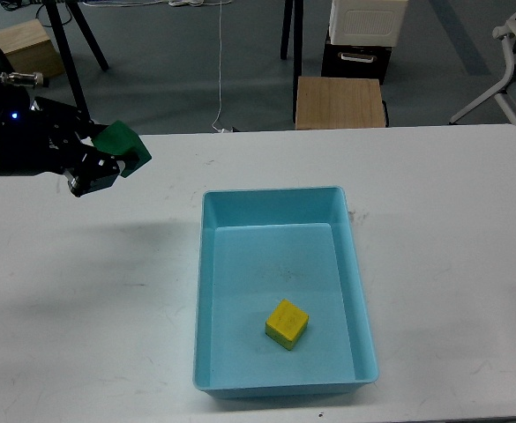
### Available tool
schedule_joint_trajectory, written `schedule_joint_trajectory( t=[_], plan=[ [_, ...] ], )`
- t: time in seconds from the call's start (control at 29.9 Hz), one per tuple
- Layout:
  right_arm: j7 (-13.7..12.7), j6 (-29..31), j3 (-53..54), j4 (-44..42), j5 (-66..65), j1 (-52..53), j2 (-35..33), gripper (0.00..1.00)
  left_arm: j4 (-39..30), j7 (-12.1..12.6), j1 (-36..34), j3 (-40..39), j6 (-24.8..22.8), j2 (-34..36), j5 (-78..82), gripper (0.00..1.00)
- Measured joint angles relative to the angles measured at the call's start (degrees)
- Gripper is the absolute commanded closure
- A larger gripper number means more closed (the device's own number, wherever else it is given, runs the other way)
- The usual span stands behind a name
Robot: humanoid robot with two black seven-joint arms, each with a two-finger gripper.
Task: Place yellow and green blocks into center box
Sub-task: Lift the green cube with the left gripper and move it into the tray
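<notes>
My left gripper (115, 161) is shut on the green block (123, 144) and holds it high above the white table (81, 291), to the upper left of the light blue box (281, 289). The block is tilted between the fingers. The yellow block (287, 322) lies inside the box, near its front middle. My right gripper is not in view.
A wooden stool (340, 102) and a white and black crate stack (364, 35) stand beyond the table's far edge. A wooden box (15, 55) and black stand legs (72, 62) are at the back left. A white chair base (513, 62) is at the far right.
</notes>
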Motion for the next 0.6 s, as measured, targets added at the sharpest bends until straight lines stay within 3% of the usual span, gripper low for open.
schedule_joint_trajectory(
  t=[0.2, 0.6],
  plan=[
    [0.0, -0.3, 0.0, -1.0, 0.0, -0.4, 0.0, 0.02, -4.2, 0.0, -0.9, 0.4, -5.8, -7.4, 0.4, 0.79],
    [0.0, -1.3, 0.0, -2.3, 0.0, -0.9, 0.0, 0.02, -1.2, 0.0, 0.3, 5.5, -6.4, -25.7, 11.8, 0.78]
  ],
)
